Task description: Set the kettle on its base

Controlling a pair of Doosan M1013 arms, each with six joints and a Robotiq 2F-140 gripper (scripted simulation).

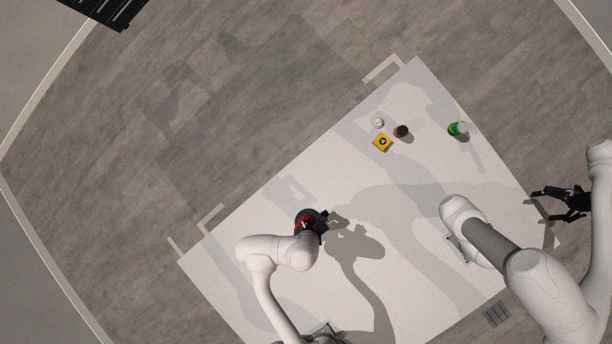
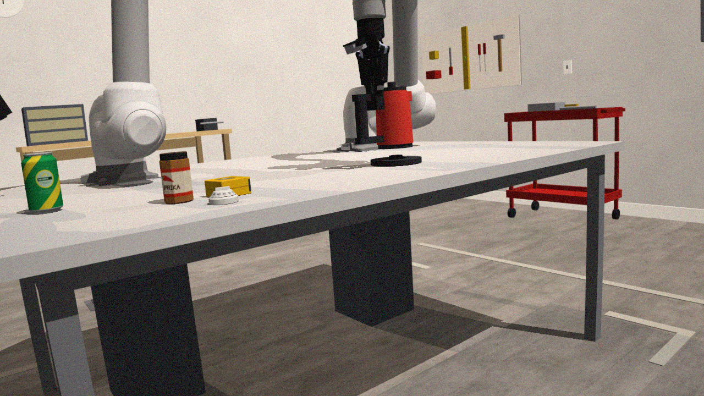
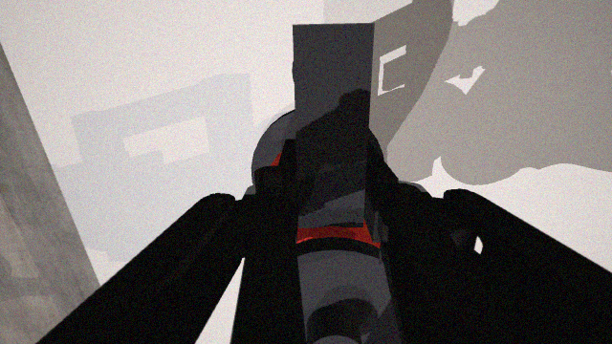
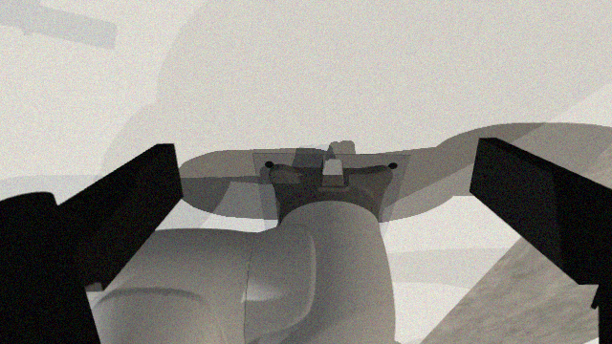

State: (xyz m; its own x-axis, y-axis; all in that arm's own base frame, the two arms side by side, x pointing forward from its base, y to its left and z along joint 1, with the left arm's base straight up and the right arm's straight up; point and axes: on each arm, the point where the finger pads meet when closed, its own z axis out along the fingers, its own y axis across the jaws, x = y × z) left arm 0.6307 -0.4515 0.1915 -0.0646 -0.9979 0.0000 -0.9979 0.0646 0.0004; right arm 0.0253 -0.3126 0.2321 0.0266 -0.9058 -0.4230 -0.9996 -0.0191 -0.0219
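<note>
— Where are we seeing the red kettle [image 1: 301, 220] [image 2: 394, 117] [image 3: 335, 234]?
— We are seeing it upright above the table [image 1: 363, 239] [image 2: 472, 160], its handle clamped in the nearly closed left gripper [image 1: 314, 223] [image 2: 372, 95] [image 3: 325, 161]; the black base [image 1: 302, 211] [image 2: 396, 160] is lying nearby.
— And the right gripper [image 1: 543, 206] [image 4: 325, 168]?
— We are finding it wide open, holding nothing.

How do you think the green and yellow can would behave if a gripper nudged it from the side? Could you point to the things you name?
The can [image 1: 456, 128] [image 2: 42, 182] would probably tip if pushed high, since it stands upright and is taller than wide. Once down, its round side would likely roll. Its smooth-looking wall may be somewhat slippery.
</note>
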